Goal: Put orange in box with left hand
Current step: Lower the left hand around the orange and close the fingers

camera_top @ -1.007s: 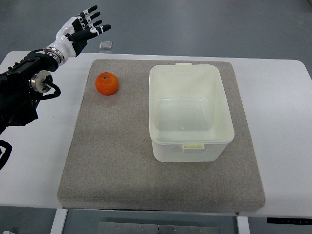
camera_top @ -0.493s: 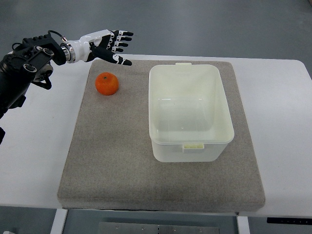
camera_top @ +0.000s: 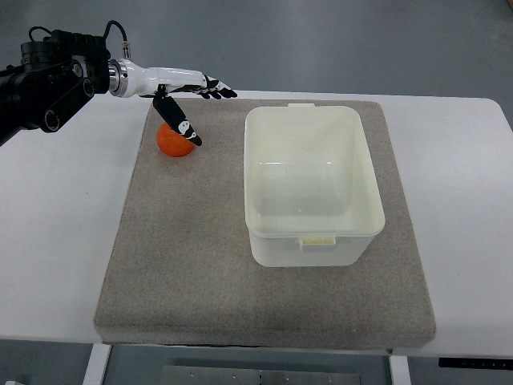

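Orange x1 [camera_top: 173,142], box x1 [camera_top: 313,184].

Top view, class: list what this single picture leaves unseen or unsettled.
- Orange: its top is hidden by the left hand; contact cannot be told.
- Left arm: cut off by the left edge.
- Right arm: out of view.
- Box: outer far wall hidden by its own rim.

Left hand [camera_top: 183,90] hovers over the orange [camera_top: 172,140], fingers [camera_top: 216,90] spread, beside the empty box [camera_top: 313,184].
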Robot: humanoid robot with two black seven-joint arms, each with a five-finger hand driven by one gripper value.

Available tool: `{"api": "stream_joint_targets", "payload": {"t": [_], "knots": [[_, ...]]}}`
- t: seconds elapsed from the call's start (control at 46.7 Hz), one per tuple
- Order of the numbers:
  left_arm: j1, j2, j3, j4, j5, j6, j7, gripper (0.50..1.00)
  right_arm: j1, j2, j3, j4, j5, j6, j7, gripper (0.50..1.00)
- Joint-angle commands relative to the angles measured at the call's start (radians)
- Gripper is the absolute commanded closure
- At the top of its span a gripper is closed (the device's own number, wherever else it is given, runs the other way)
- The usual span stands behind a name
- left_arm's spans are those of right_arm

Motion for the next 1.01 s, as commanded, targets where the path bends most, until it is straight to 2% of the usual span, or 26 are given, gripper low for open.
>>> {"api": "stream_joint_targets", "payload": {"t": [0.0,0.107,0.193,0.514,0.664,0.986], "knots": [[0.003,0.005,0.035,-0.013,0.069,0.094,0.000,0.536,0.000,0.000,0.000,0.000,0.000,0.001,0.000,0.574],[0.003,0.007,0.109,-0.014,0.114,0.226,0.000,0.536,0.001,0.000,0.000,0.000,0.000,-0.001,0.000,0.574],[-0.002,0.007,0.165,-0.016,0.116,0.298,0.000,0.534,0.001,0.000,0.000,0.000,0.000,-0.001,0.000,0.574],[-0.002,0.031,0.182,-0.076,0.120,0.293,0.000,0.527,0.000,0.000,0.000,0.000,0.000,0.001,0.000,0.574],[-0.010,0.062,0.259,-0.112,0.117,0.296,0.000,0.527,0.000,0.000,0.000,0.000,0.000,0.001,0.000,0.574],[0.000,0.071,0.281,-0.113,0.122,0.324,0.000,0.527,0.000,0.000,0.000,0.000,0.000,0.001,0.000,0.574]]}}
